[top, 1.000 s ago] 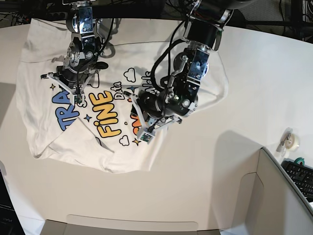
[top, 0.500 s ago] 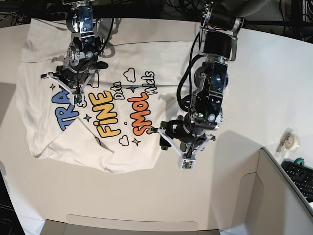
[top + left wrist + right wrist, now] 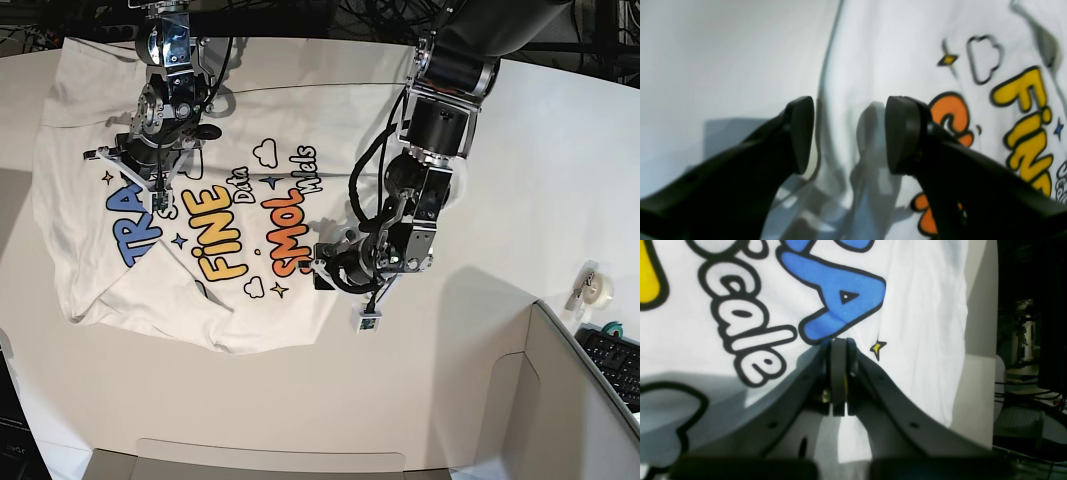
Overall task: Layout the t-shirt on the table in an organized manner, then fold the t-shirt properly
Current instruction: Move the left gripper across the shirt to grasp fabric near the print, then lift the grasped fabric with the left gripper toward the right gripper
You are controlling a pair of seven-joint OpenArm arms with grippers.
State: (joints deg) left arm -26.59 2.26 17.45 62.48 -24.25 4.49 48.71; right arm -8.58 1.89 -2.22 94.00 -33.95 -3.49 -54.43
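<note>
Jaws, left gripper (image 3: 848, 133): standing wide apart, holding nothing, hovering low over the side edge of the shirt (image 3: 150, 230) where cloth meets bare tabletop (image 3: 520, 150); one finger (image 3: 800, 133) over the tabletop side, the other over the print near the orange lettering. Jaws, right gripper (image 3: 839, 373): clenched fully, pads pressed together at the blue lettering beside a small yellow star; whether a pinch of fabric is caught between them cannot be told. Shirt: lying print-up on the tabletop, spread over the left half of the base view, lettering mostly readable, but its near hem is running crooked, with a flap turned over at the lower corner and creases along the side beneath the left gripper. Step in hand, by judgement: laying-out is proceeding; folding is not yet begun. Next move, by judgement: the left gripper is needing to lower onto the wrinkled side edge, close on a single layer, and draw it outward to flatten the body, while the right arm is anchoring the far part of the shirt so it is not dragging along.
</note>
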